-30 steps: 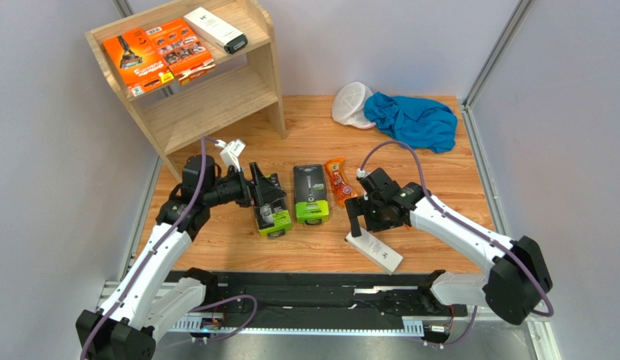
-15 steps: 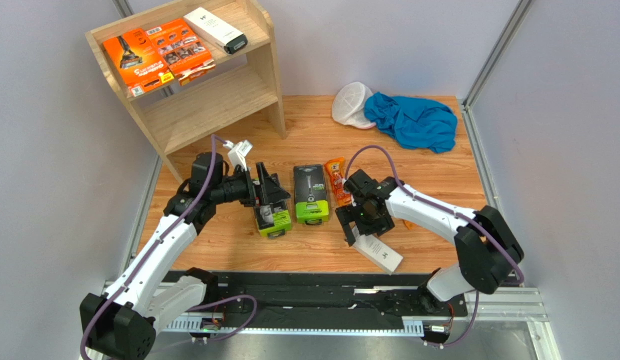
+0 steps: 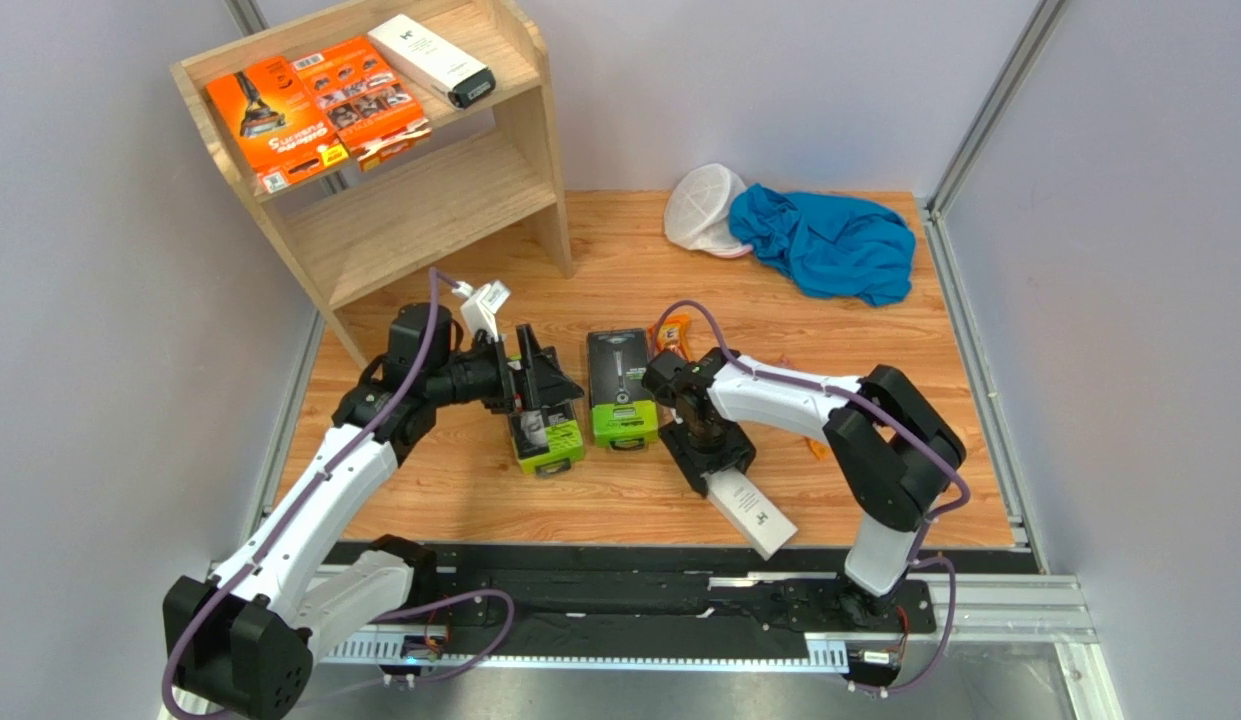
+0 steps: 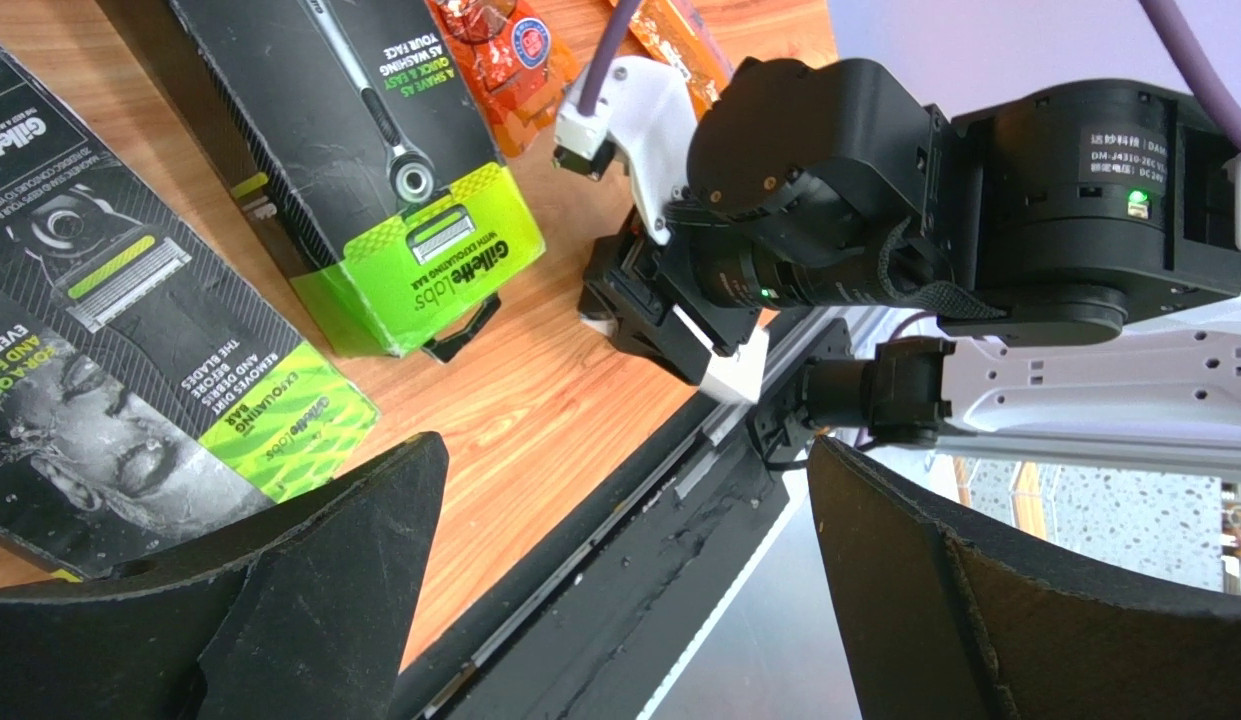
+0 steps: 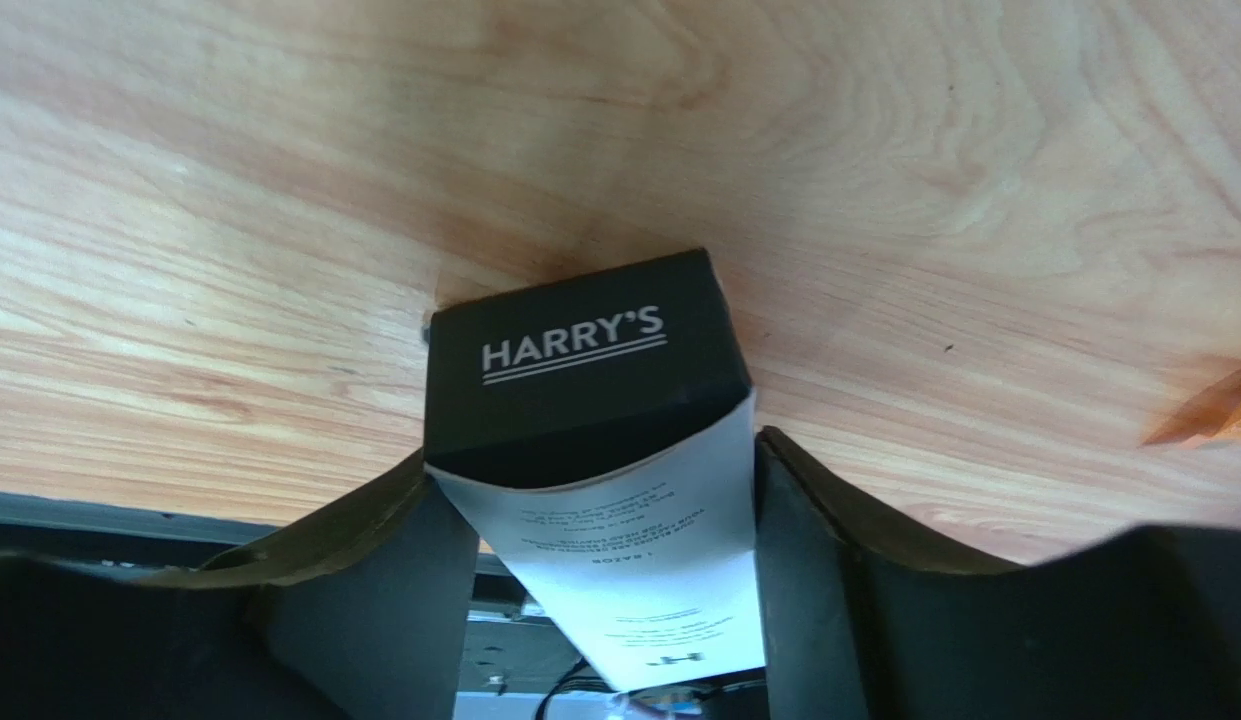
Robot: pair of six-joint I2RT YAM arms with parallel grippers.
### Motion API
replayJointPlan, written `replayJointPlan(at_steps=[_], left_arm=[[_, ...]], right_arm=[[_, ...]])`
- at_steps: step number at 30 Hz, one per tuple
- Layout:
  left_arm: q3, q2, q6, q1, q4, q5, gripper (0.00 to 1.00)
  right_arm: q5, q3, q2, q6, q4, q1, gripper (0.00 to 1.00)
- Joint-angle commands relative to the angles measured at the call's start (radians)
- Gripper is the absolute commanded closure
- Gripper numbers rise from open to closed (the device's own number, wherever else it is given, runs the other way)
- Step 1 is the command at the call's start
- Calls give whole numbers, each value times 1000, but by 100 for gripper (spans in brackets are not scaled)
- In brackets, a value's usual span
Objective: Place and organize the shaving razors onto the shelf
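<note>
Pale walls are seen all round the wooden tabletop (image 3: 882, 375), and the shelf (image 3: 423, 210) is set at its far left corner. On the top tier two flat orange packs (image 3: 273, 120) are laid side by side, with a white box on the shelf (image 3: 431, 60) lying just beside them towards the right panel.

Down on the table, the left gripper (image 3: 533, 393) is held well above the near black-and-lime pack (image 3: 548, 432). In the left wrist view its fingers (image 4: 281, 600) are spread wide apart with nothing between them, and that pack (image 4: 130, 375) is shown beside the left finger. The second black-and-lime pack (image 3: 622, 387) is lying just to the right, flat on the wood. Small orange packets (image 4: 491, 45) are glimpsed past it, partly covered by the right arm.

Over to the right gripper (image 3: 701, 447): it is brought down on the slim white box (image 3: 754, 513) near the front edge. From the right wrist, the fingers (image 5: 386, 570) are pressed against both long sides of that box (image 5: 596, 435), so it is clamped, black "HARRY'S" end pointing away. Whether the box is lifted off the wood cannot be told.

At the far right, a blue cloth (image 3: 829, 240) is bunched against a white mesh cap (image 3: 701, 207).
</note>
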Motion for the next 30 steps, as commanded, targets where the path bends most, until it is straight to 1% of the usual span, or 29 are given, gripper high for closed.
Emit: replayJointPlan(at_steps=[1,3,6,9,11,14,17,18,20,21,24,26,28,29,30], left_arm=[[13,-3,20,-3,3,23,1],[19,-10,27,-4,-13,26,1],[25,-17,43,-4,-36,32,1],[14,-25,40,-7,-43,38,1],[2,-33,28,-15,-39,37,1],[-26,-45,-3,-43,-8,31,1],[-39,-40,-35,-102,56,11,2],[-38,-37,-42,-142,65,-11,2],[-23,-10,-57,-188,87,-40,3],[-20,3,-60,-232,98,-66,3],[-10,38,-92,-308,160,-129,3],[-15,53,-117,-349,220,-166,3],[-23,67,-129,-366,272,-198,3],[-23,76,-124,-386,307,-238,3],[-18,85,-118,-397,306,-264,3]], right_arm=[[-18,76,57,-10,-6,-5,57],[-21,96,67,1,-8,-5,59],[-15,129,48,21,-8,-12,71],[-6,169,9,51,-11,-35,74],[-10,200,-19,73,-6,-48,75],[-32,237,-84,117,12,-77,78],[-38,290,-139,162,35,-98,79],[-34,307,-156,173,38,-103,80],[-9,370,-168,203,41,-103,81],[-7,388,-168,211,41,-104,81],[-24,457,-167,257,58,-103,81],[-49,473,-179,294,76,-103,81],[-61,470,-189,312,115,-103,82],[-84,468,-200,326,124,-104,82],[-104,468,-203,331,136,-103,82]])
